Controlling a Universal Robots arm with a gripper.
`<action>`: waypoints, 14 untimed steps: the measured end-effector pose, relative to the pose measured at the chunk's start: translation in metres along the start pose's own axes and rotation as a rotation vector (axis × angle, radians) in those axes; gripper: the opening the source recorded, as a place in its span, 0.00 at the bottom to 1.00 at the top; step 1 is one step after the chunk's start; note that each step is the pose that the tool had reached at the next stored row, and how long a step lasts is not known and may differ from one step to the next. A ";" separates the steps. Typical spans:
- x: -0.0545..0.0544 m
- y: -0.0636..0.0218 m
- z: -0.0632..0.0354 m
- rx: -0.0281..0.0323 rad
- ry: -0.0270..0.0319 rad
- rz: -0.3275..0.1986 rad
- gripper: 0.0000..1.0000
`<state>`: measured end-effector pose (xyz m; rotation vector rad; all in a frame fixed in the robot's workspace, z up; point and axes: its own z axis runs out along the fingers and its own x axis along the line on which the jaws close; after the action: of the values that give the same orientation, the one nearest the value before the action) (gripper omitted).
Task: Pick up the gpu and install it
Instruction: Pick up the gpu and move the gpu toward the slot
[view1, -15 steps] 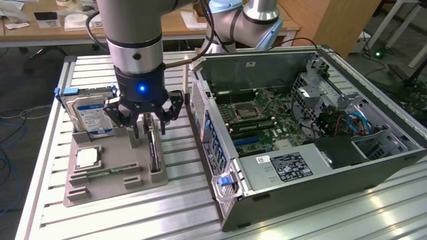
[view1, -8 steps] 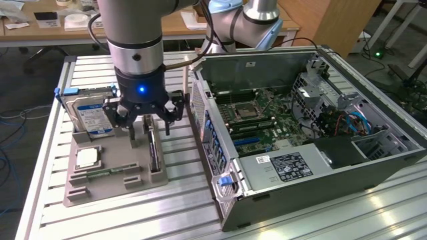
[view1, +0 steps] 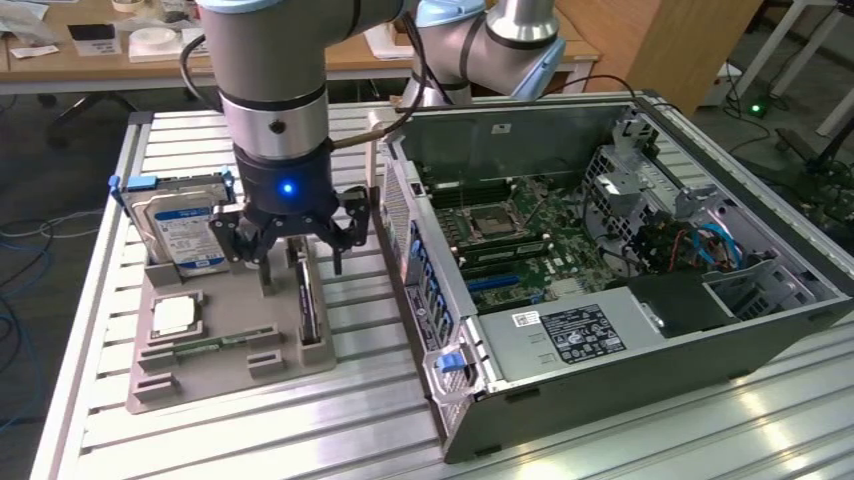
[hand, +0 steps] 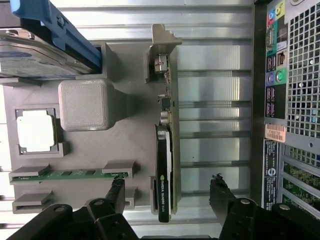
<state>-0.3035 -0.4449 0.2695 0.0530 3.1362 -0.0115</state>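
On a slatted aluminium table (view1: 334, 425), a grey holder tray (view1: 220, 375) carries the gpu (hand: 164, 160) standing on edge, its rim reading NVIDIA QUADRO. It sits directly beneath the gripper (hand: 167, 192), between the widely spread fingers (hand: 118, 190), which stand clear of the card.

Black face, green board edge on gpu (hand: 165, 150), silver bracket (hand: 161, 37). Black gripper (hand: 167, 181). Grey tray (hand: 135, 120). Blue-white label on silver hard drive (view1: 180, 225). Green memory stick (hand: 67, 174). Ribbed silver table (hand: 215, 90). Perforated grey mesh on case (hand: 300, 65).
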 end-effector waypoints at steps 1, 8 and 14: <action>0.000 0.0002 0.0015 -0.0001 0.0000 -0.001 0.78; 0.000 0.0073 0.0086 -0.0001 -0.0003 -0.013 0.78; 0.001 0.0075 0.0171 -0.0002 -0.0002 -0.031 0.78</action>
<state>-0.3041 -0.4375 0.2524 0.0037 3.1366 -0.0113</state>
